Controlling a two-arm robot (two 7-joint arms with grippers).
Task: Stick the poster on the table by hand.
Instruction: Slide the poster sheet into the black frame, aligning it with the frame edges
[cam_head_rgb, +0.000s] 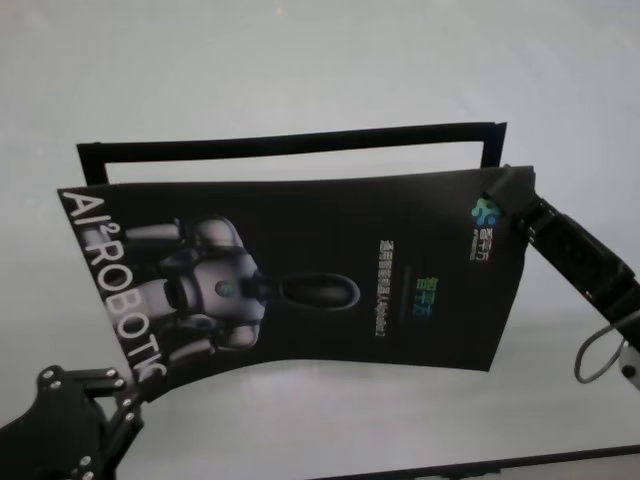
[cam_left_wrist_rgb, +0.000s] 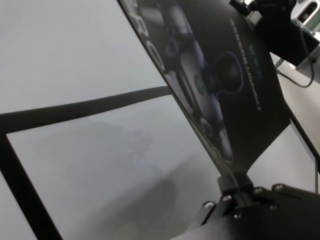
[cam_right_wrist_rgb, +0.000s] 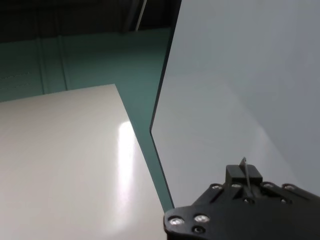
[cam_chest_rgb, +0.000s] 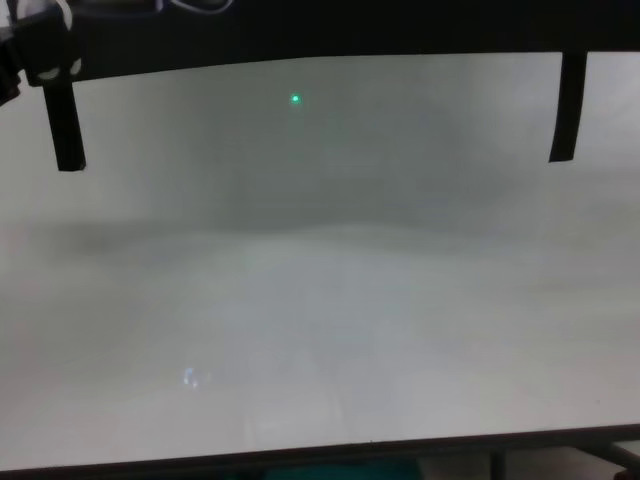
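Head view: the poster (cam_head_rgb: 330, 270) hangs above the table (cam_head_rgb: 300, 60), held between the two arms and sagging a little in the middle. Printed side faces up, robot image and white lettering toward the left end. The left gripper (cam_head_rgb: 128, 395) pinches the near-left corner; the right gripper (cam_head_rgb: 522, 212) pinches the far-right corner. A black tape outline (cam_head_rgb: 290, 143) lies on the table just behind the poster.

Left wrist view: left gripper (cam_left_wrist_rgb: 235, 182) has its fingers clamped together on the poster (cam_left_wrist_rgb: 220, 85) corner. The sheet rises off the table (cam_left_wrist_rgb: 75, 60), well clear of the tape outline (cam_left_wrist_rgb: 85, 107). The right gripper (cam_left_wrist_rgb: 280, 25) shows at the poster's other end.

Right wrist view: right gripper (cam_right_wrist_rgb: 245, 177) is closed on a thin sheet edge seen end-on.

Chest view: white table (cam_chest_rgb: 320, 320), two short black strips (cam_chest_rgb: 65, 125) near the top; part of one gripper is seen here.
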